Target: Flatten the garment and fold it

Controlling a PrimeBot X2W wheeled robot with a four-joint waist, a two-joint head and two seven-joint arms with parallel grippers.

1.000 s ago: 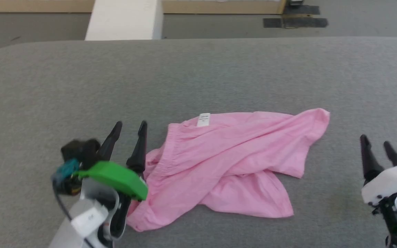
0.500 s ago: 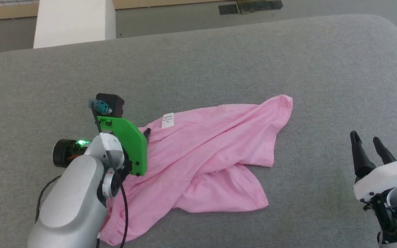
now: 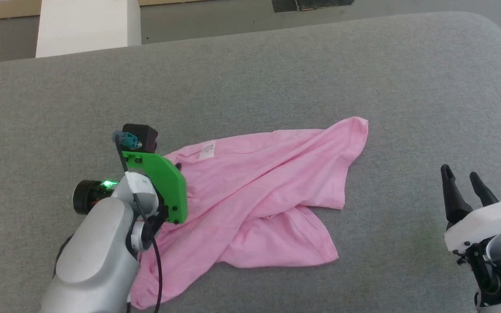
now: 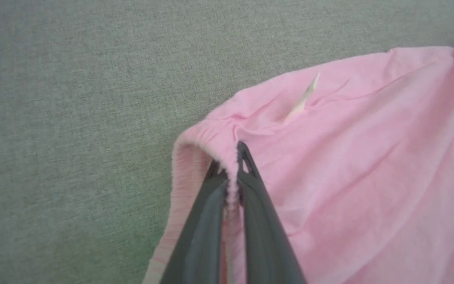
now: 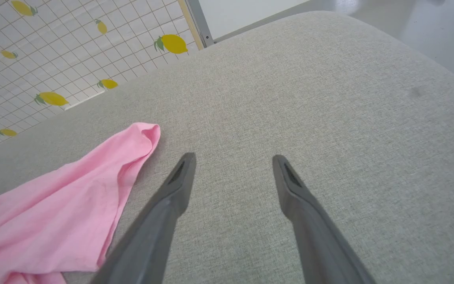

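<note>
Pinching the gathered hem (image 4: 183, 157) of the garment (image 3: 259, 195) with the left gripper (image 4: 229, 161), closed tight on a ridge of cloth near the white tag (image 3: 207, 150). A second ago spread wide and standing just beside the garment's left edge; since then carried forward over the cloth, tipped down and shut. Means a first hold secured, so likely ready for lifting or pulling outward to begin flattening; folding not yet started. Right gripper (image 3: 461, 180) spread wide and empty over bare surface (image 3: 276, 78), well apart from the garment's right tip, as before. Probably needed next further along the hem or at that far tip.

Lying crumpled in the middle of the surface, nearer the left arm: thin, soft, light-pink cloth, matte and finely creased, doubled over itself, with a flap at the near side and a rounded point reaching right. Hem ribbed and puckered like elastic, thicker than the rest, humped into a small arch where pinched. Surface grey, woven, slightly fuzzy, round-cornered; enough drag, at a guess, to hold the cloth while tugged.
</note>
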